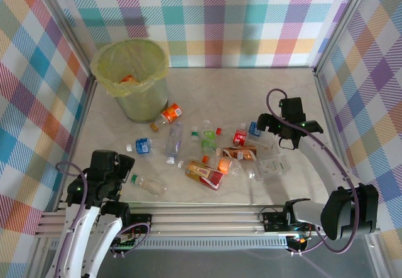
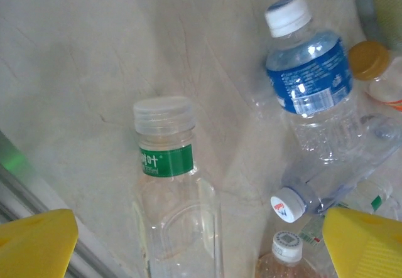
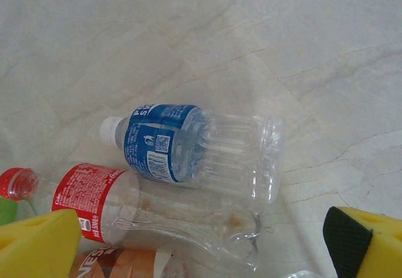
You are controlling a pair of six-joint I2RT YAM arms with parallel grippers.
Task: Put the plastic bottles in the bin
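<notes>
The bin (image 1: pixel 143 107) stands far left on the table (image 1: pixel 251 83), an orange-labelled bottle (image 1: pixel 171 113) lying just beside its foot. The plastic bottles (image 1: pixel 204 173) are strewn across the middle, near left through to the right. The left gripper (image 2: pixel 201 246) hangs spread wide and empty over a green-banded bottle (image 2: pixel 166 184). I'd drop straight down and pinch the body below the cap. The right gripper (image 3: pixel 201 246), also wide and empty, hovers by a blue-labelled bottle (image 3: pixel 188 149). It should centre first, minding the red-labelled one (image 3: pixel 94 199) touching alongside.
</notes>
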